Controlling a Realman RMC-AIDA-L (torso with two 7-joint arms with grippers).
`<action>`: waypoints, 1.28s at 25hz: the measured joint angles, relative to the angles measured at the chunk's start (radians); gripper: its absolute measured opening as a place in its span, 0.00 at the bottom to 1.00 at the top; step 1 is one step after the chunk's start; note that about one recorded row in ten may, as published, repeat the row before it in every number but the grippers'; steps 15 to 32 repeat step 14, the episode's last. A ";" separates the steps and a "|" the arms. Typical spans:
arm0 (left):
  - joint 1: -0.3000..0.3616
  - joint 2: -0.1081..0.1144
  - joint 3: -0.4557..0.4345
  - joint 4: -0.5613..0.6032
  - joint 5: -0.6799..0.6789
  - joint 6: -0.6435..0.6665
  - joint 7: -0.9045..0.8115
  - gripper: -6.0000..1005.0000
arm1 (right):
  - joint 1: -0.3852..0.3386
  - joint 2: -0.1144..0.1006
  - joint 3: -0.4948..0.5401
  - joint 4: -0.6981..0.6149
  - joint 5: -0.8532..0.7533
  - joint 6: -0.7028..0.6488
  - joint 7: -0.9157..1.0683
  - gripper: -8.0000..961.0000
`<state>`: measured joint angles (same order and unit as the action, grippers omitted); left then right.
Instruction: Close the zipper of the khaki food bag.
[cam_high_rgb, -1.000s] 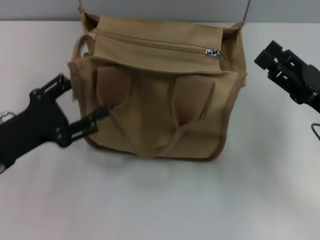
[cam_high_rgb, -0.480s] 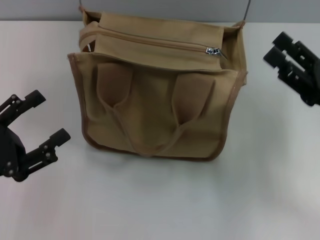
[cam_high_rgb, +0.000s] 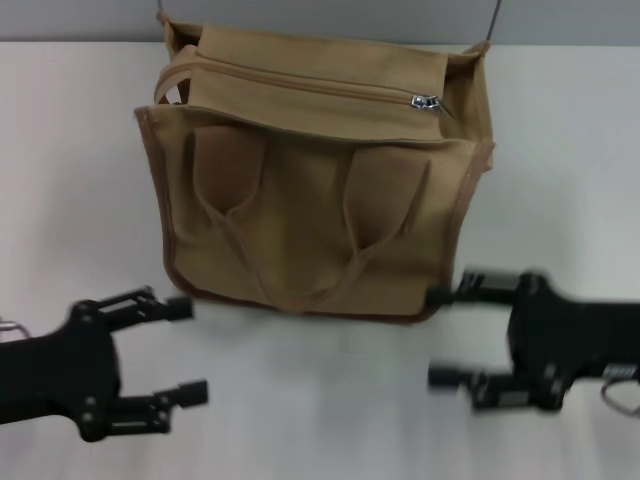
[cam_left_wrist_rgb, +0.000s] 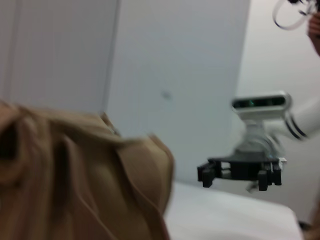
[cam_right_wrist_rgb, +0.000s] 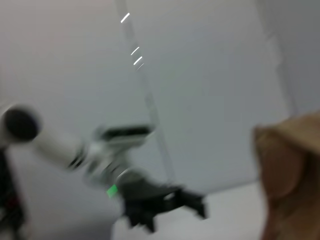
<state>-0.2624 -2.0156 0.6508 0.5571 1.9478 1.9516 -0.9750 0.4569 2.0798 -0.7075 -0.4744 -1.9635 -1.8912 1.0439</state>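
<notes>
Standing khaki food bag, both spread pincers, left, right, nearer, flanking, zipper shut.

Both hands low, fingers apart

White table carries the khaki food bag, standing upright toward its far edge; one looped handle hangs down the near face

I see a plain tan bag with darker brown edging. Its zip pull is shiny silver. Both grippers are black, on a white bench.
</notes>
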 joint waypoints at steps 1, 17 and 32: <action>-0.026 -0.004 -0.003 0.008 0.042 -0.008 -0.026 0.83 | 0.016 0.000 -0.051 -0.008 -0.036 0.008 0.000 0.77; -0.078 -0.043 0.002 0.036 0.146 -0.060 -0.067 0.83 | 0.061 0.006 -0.177 0.002 -0.068 0.130 0.017 0.77; -0.078 -0.043 0.002 0.036 0.146 -0.060 -0.067 0.83 | 0.061 0.006 -0.177 0.002 -0.068 0.130 0.017 0.77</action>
